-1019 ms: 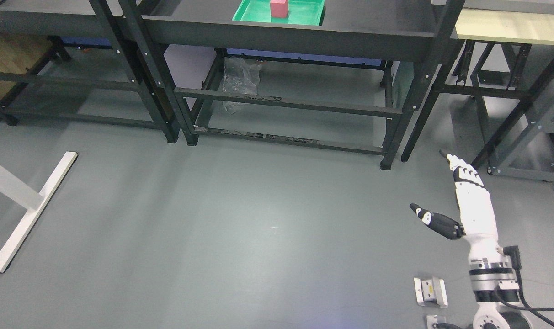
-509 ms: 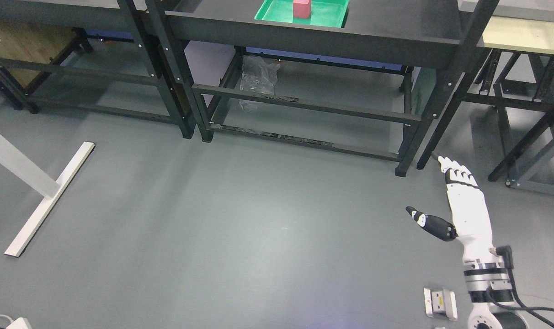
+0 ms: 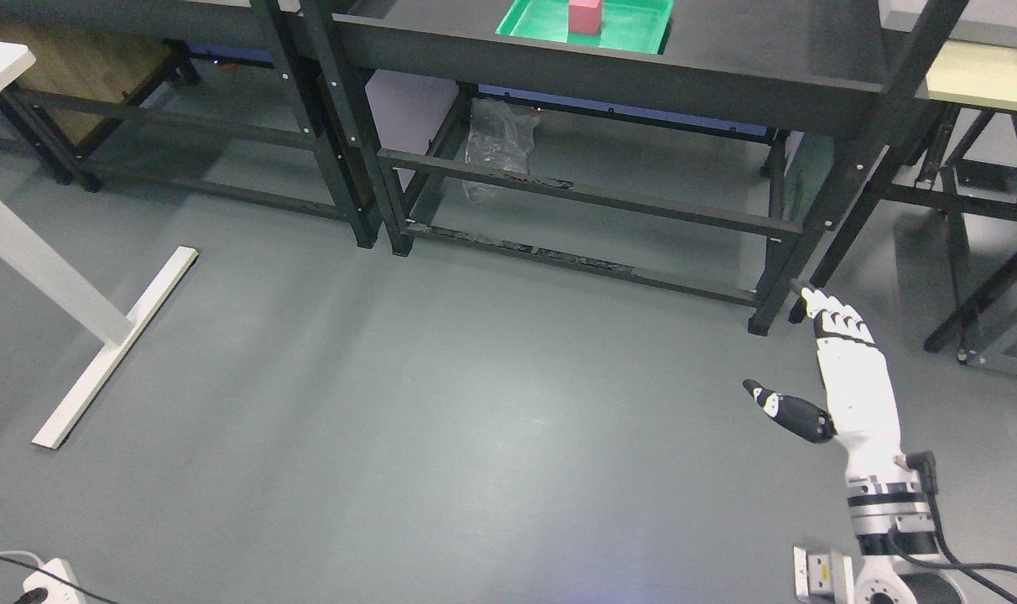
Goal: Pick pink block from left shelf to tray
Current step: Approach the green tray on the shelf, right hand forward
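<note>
Head view: the pink block (image 3: 586,16) stands upright inside the green tray (image 3: 634,29), which rests on the dark shelf (image 3: 752,50) of the black metal rack at the top of the picture. Sitting on the tray's floor, left of its middle, the block looks settled and free of any support, so the placing step reads as already done.

The right hand (image 3: 819,369) hangs low at the lower right, well apart from the tray and over the grey floor (image 3: 475,403). Its fingers (image 3: 840,323) are stretched out straight and the thumb juts off to the side; it has hold of nothing. That flat, relaxed pose, so far below the shelf, suits an arm that is idle rather than reaching. No left arm shows.

Under the shelf a crumpled clear plastic bag (image 3: 496,143) lies behind the lower crossbars. A white table leg with its foot bar (image 3: 114,348) crosses the left side, and a white power strip (image 3: 43,583) with a cable shows at the bottom left corner. A light-topped tabletop (image 3: 991,71) shows at the far right.

Against the earlier frames, the whole picture has slid: rack, tray and floor marks all sit further right and a little lower, the power strip has entered at the lower left, and more of the white table appears. That is the camera turning, not the things moving. The block keeps the same place in the tray, and the hand holds the same open pose, almost unchanged in the frame.
</note>
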You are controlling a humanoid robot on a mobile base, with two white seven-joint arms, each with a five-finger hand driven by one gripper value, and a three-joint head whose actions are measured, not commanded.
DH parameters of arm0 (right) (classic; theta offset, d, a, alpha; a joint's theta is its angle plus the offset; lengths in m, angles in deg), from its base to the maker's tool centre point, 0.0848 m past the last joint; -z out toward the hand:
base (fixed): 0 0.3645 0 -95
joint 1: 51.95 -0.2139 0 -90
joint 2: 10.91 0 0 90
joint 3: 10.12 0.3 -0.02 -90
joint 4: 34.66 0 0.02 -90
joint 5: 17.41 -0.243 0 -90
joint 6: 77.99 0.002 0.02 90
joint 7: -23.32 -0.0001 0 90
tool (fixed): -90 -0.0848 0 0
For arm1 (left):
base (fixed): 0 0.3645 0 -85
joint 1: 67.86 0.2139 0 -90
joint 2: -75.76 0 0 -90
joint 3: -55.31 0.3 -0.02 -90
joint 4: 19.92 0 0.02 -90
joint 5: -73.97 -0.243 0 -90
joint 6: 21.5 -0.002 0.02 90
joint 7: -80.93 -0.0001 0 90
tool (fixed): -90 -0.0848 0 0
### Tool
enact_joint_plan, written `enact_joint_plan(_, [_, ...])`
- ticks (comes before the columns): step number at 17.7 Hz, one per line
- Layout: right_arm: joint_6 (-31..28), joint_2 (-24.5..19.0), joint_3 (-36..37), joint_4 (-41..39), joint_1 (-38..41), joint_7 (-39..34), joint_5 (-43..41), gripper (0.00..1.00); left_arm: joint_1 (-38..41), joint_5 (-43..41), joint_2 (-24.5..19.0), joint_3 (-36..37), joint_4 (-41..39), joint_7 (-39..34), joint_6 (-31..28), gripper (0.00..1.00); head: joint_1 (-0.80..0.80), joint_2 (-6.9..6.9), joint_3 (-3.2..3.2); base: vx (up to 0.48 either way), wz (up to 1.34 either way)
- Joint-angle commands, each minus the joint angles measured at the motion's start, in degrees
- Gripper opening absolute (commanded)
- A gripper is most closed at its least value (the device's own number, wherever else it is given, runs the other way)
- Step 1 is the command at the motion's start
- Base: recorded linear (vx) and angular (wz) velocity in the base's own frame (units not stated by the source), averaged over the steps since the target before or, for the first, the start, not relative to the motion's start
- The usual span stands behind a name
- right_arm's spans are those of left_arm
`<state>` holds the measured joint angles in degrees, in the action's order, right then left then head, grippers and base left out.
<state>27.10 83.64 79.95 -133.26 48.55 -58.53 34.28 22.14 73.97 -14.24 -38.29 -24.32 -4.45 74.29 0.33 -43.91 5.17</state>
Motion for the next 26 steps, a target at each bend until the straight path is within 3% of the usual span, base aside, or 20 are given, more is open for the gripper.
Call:
enact_joint_plan(1, [0.03, -0.42, 0.19, -0.02, 0.04, 0.03, 0.08, 0.98, 0.53, -0.09, -1.0, 0.0, 0.0, -0.04, 0.01, 1.0, 0.0, 0.0, 0.0, 0.055, 0.26])
enact_joint_plan(21, [0.03, -0.77, 0.01, -0.02, -0.14, 0.03, -0.44, 0.98, 0.53, -0.09, -1.0, 0.0, 0.0, -0.04, 0.01, 1.0, 0.0, 0.0, 0.0, 0.212, 0.09])
enact_joint_plan(26, [0.03, -0.86, 0.01, -0.02, -0.22, 0.03, -4.92, 0.98, 0.53, -0.09, -1.0, 0.0, 0.0, -0.04, -0.08, 1.0, 0.0, 0.0, 0.0, 0.318, 0.02])
